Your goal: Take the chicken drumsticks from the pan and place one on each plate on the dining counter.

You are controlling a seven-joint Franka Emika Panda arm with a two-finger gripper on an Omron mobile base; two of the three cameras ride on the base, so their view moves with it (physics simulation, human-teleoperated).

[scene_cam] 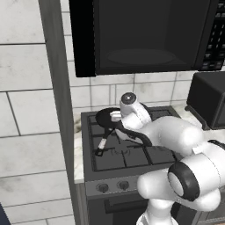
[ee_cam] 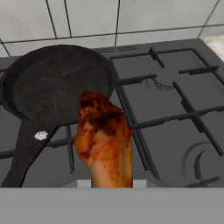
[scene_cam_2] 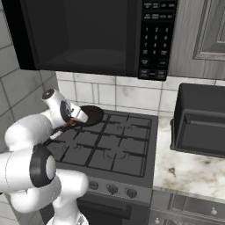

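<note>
Jaws clenched on one drumstick (ee_cam: 105,140), lifted just right of the pan (ee_cam: 57,83) over the stove (ee_cam: 175,109). Swing gently; your narrow grip could let the meat slip.

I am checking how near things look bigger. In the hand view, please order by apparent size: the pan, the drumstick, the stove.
1. stove, fills most of the view.
2. pan.
3. chicken drumstick, held by the gripper. It is close to the camera, so it looks nearly as tall as the pan is wide; its true size is far smaller.
</note>
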